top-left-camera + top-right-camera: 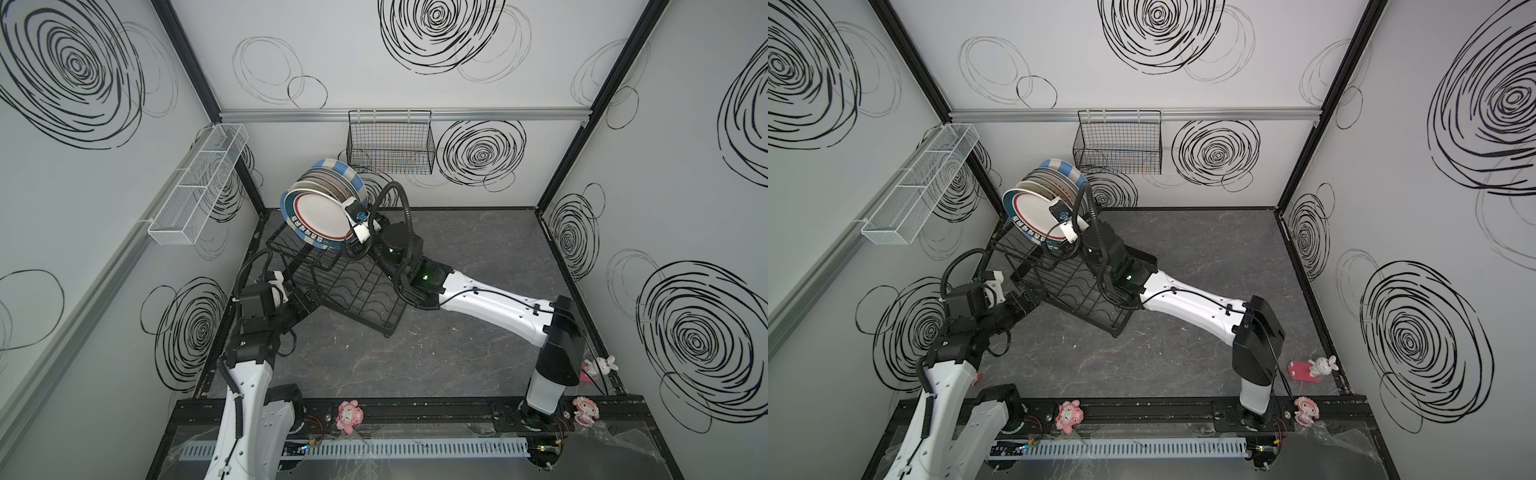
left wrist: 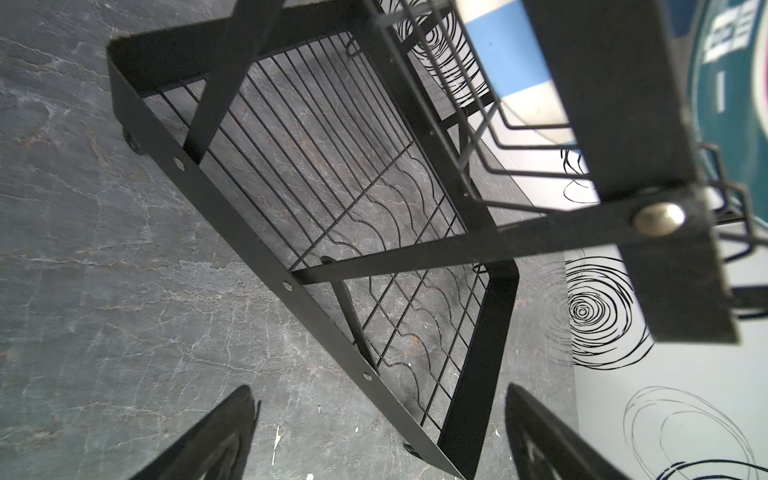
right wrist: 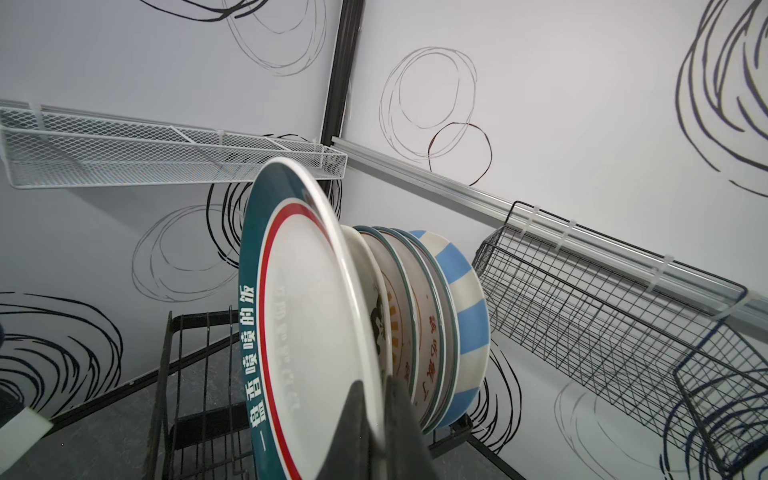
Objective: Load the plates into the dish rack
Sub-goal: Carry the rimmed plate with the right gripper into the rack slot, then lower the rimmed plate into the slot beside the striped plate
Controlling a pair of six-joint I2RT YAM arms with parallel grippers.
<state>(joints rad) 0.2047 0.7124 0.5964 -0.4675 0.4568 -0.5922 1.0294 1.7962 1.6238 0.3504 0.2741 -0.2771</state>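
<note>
Right gripper (image 3: 375, 388) clamped on edge of teal-rimmed plate (image 3: 307, 332); ceramic likely stiff, heavy, slick, fragile; rim is best hold.

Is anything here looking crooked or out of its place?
Yes. The dish rack sits askew to the edges of the table. The teal-rim plate, pinched by the right end effector, leans apart from the other plates.

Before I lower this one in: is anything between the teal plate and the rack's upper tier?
Yes, a blue-and-white striped plate. The right gripper pinches the teal plate by its rim, beside the plates already standing in the rack; whether its lower edge is seated cannot be seen.
</note>
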